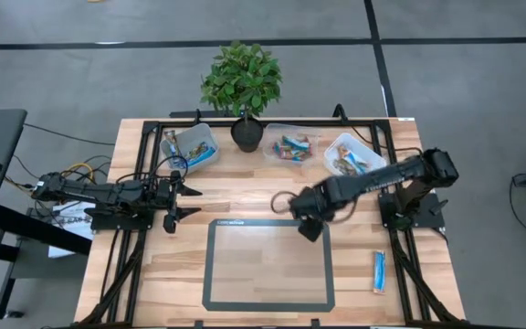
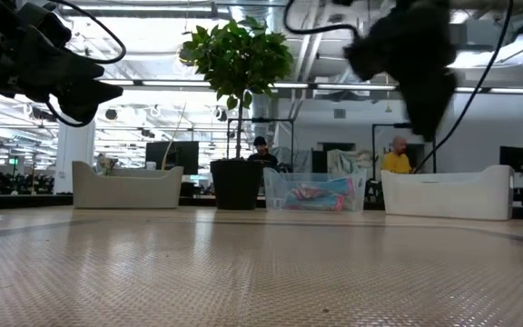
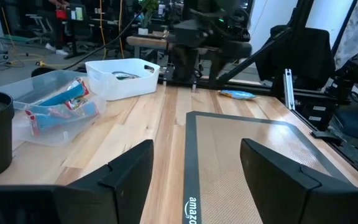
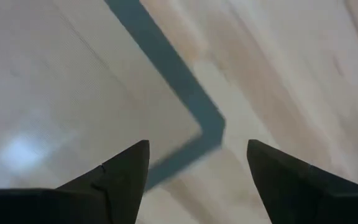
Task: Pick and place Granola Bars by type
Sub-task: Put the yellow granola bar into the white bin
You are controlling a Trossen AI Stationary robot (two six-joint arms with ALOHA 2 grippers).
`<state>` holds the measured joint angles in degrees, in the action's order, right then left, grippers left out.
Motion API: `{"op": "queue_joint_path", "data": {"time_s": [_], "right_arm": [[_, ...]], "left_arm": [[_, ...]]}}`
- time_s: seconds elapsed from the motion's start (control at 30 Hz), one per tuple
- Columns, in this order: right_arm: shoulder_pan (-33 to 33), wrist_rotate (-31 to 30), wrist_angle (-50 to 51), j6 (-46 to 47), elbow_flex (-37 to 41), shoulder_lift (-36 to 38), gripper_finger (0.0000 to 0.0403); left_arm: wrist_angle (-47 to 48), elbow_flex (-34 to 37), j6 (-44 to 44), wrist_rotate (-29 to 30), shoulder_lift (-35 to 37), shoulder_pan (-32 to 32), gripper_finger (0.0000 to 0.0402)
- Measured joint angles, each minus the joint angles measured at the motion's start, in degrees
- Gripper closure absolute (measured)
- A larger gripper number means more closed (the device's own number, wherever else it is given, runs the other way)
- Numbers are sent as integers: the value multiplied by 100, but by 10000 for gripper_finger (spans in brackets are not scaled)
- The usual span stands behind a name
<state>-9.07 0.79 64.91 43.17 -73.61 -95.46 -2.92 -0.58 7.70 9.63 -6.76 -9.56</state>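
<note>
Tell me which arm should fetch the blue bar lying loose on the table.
Right. The blue bar lies at the table's right edge, nearer the open right gripper; the open left gripper waits across the mat.

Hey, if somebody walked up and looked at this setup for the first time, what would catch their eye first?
Probably the leafy potted plant at the table's far edge, with three tubs of wrapped snack bars lined up beside it. Next, the right gripper hanging with open jaws over the far right corner of the dark-framed mat. One lone blue bar lies right of the mat.
</note>
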Motion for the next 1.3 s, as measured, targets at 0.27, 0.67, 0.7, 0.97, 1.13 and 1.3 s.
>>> {"op": "queue_joint_path", "data": {"time_s": [0.27,0.67,0.7,0.97,1.13,1.3], "right_arm": [[-1119,-96,927,2686,7,-9,138],[-2458,998,1497,6443,7,-9,138],[-2604,1008,1491,6734,7,-9,138],[-3501,1053,1388,8579,7,-11,138],[-3871,1099,1353,9239,72,-57,138],[-4044,1407,647,9377,632,-56,138]], "left_arm": [[0,0,28,-15,0,0,168],[0,0,48,-19,0,0,168],[0,0,48,-20,0,0,168],[0,0,48,-22,0,0,168],[0,0,48,-26,0,0,168],[0,0,50,-32,0,0,168]]}}
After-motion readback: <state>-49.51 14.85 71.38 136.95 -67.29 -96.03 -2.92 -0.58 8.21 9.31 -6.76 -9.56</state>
